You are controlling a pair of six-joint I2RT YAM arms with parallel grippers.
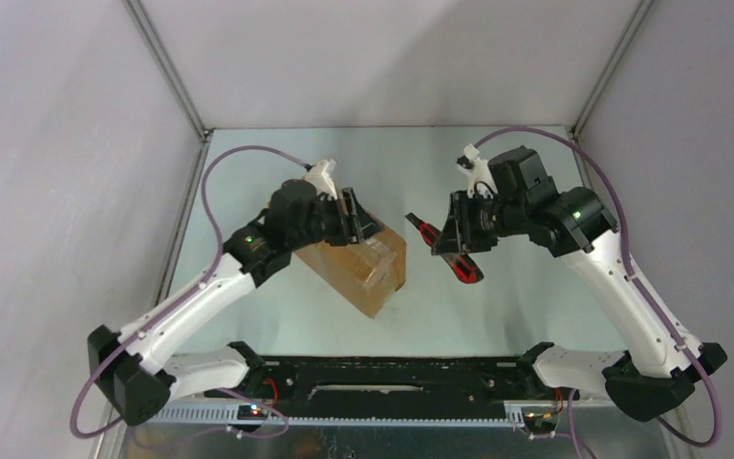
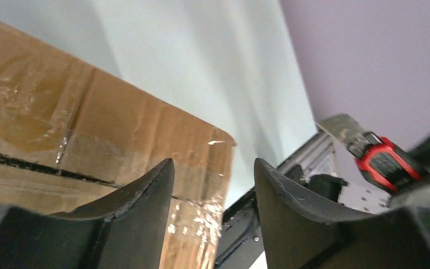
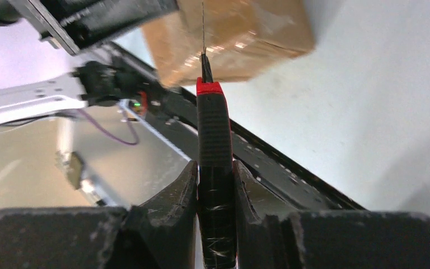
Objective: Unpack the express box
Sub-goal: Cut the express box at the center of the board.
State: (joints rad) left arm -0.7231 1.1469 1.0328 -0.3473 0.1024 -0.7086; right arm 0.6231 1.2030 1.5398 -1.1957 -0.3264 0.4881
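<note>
Left of centre on the surface (image 1: 497, 316), askew, one corner toward the near edge: the box (image 1: 368, 273), flaps shut, clear tape (image 2: 39, 106) glossy over the seam (image 2: 28, 159). Over its far end, the left tool (image 2: 213, 165), jaws standing apart, nothing between them but a glimpse of the box edge and the pale surface beyond. Touching the cardboard or just clear of it: impossible to tell from above. Probably on its way to take hold of the knife's front end. To the right, near the box but apart from it, the right tool (image 3: 215, 171), clamped on the black grip of a knife (image 3: 213, 117), red at the nose, thin blade (image 3: 205, 64) out and pointing toward the box. Gripped about the middle of the handle, most likely to leave the cutting end free and to give reach toward the seam without crowding the cardboard. Seen edge-on from the wrist, seemingly to line up with the taped slit. Judged stage: early, tape apparently uncut, nothing taken out. Next, presumably: close the left tool on the knife's front end, then let go with the right one to regrip. Risks: the box sliding if left unpinned, the blade diving too deep into whatever lies inside, the handle twisting in so narrow a hold.
</note>
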